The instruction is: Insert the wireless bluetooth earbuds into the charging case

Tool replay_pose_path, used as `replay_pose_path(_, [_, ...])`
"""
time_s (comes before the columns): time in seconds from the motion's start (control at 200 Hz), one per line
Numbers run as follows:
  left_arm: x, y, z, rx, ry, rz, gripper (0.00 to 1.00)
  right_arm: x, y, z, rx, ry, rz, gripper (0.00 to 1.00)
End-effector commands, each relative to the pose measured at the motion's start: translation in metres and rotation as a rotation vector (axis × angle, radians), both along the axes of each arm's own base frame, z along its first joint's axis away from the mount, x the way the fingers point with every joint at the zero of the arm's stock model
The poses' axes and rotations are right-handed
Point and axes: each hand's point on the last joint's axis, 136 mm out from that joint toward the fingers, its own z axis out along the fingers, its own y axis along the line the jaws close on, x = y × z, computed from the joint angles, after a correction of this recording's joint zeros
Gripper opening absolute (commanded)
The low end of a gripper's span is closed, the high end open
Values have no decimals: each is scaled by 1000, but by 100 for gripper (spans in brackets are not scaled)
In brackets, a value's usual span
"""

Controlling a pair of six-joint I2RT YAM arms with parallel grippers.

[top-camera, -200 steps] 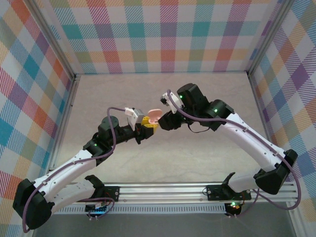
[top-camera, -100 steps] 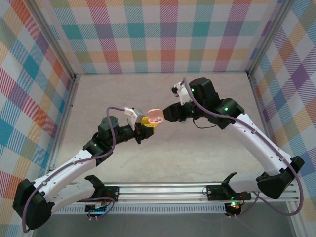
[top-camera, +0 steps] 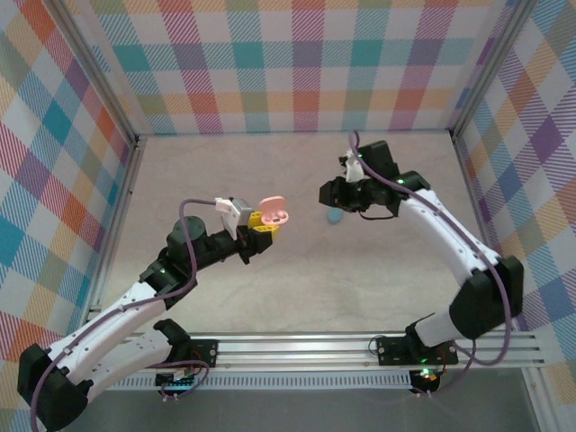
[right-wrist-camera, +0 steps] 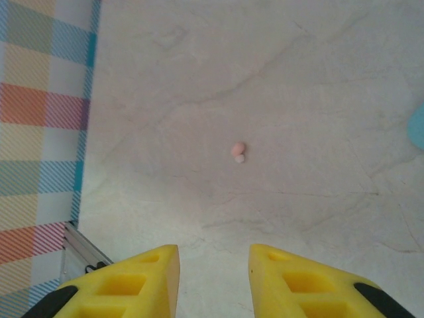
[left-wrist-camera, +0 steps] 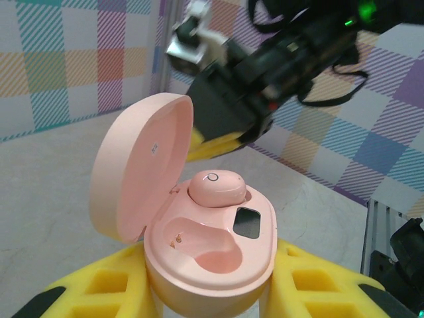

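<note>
My left gripper is shut on the base of the pink charging case and holds it above the table with the lid up. In the left wrist view the case sits between my yellow fingers. One pink earbud rests in its far socket, and the near socket is bare. My right gripper hangs to the right of the case, apart from it. It stands open with nothing between its fingers. A second pink earbud lies on the table ahead of it.
A light blue case lies on the table just below my right gripper, and its edge shows at the right of the right wrist view. Plaid walls close in the pale table on three sides. A metal rail runs along the near edge.
My right arm has drawn back from the pink case, moving right and away, and its jaws have narrowed a little. My left arm has lifted the case slightly.
</note>
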Motion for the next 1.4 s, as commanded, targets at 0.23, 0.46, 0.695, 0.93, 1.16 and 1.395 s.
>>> replay_pose_path(0.23, [-5, 9, -2, 0, 22, 25, 30, 18, 102, -91, -189, -3, 262, 33])
replay_pose_path(0.46, [-9, 15, -6, 5, 18, 33, 30, 21, 155, -146, -270, 47, 361, 32])
replay_pose_path(0.695, [-3, 15, -18, -37, 27, 60, 30, 22, 155, -173, -479, 41, 356, 37])
replay_pose_path(0.93, [-5, 15, -23, -21, 20, 56, 30, 26, 149, -175, -510, 29, 316, 37])
replay_pose_path(1.16, [-3, 14, -20, -20, 15, 53, 30, 19, 149, -192, -514, 77, 320, 36])
replay_pose_path(1.395, [-5, 12, -19, 1, 28, 39, 30, 15, 145, -189, -521, 80, 328, 36])
